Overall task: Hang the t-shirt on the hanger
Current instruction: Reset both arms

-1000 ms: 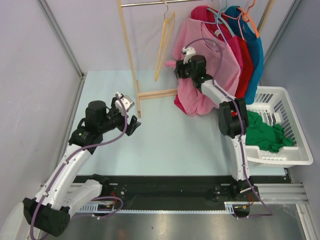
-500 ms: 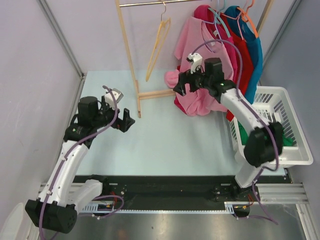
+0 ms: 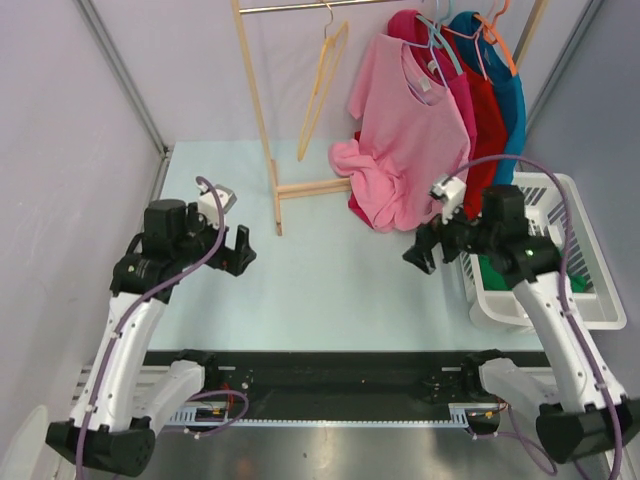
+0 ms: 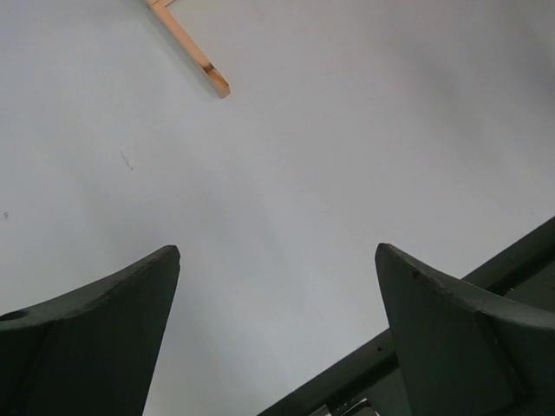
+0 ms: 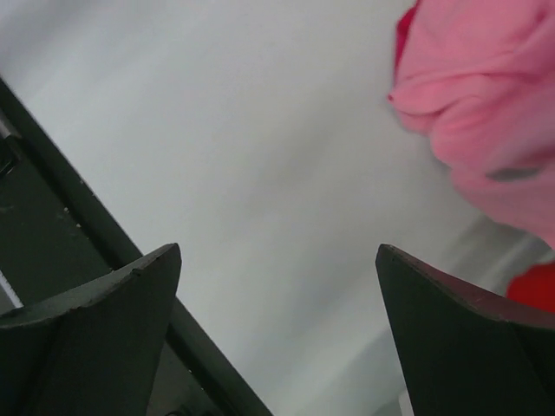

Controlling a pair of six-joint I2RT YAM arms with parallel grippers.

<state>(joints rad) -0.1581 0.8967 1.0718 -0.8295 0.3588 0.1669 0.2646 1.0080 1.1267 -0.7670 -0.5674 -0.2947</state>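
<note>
The light pink t-shirt (image 3: 415, 130) hangs from the pale lavender-blue hanger (image 3: 447, 57) on the rack at the back; its lower left part is bunched and its hem reaches the table. It also shows in the right wrist view (image 5: 486, 87) at the top right. My right gripper (image 3: 422, 256) is open and empty over the table, below and apart from the shirt; its jaws (image 5: 277, 251) stand wide. My left gripper (image 3: 240, 250) is open and empty at the left, high over bare table (image 4: 277, 251).
A wooden rack post (image 3: 258, 110) with its foot (image 4: 195, 52) stands at the back centre. A yellow hanger (image 3: 322, 85) hangs on the rail. Magenta (image 3: 403, 25), red (image 3: 490, 110) and teal (image 3: 515, 100) shirts hang behind. A white basket (image 3: 560, 195) holds green cloth at the right.
My right gripper has let go of the pink t-shirt and pulled back toward the near right. My left arm has drawn back slightly to the left. The yellow hanger swung.
</note>
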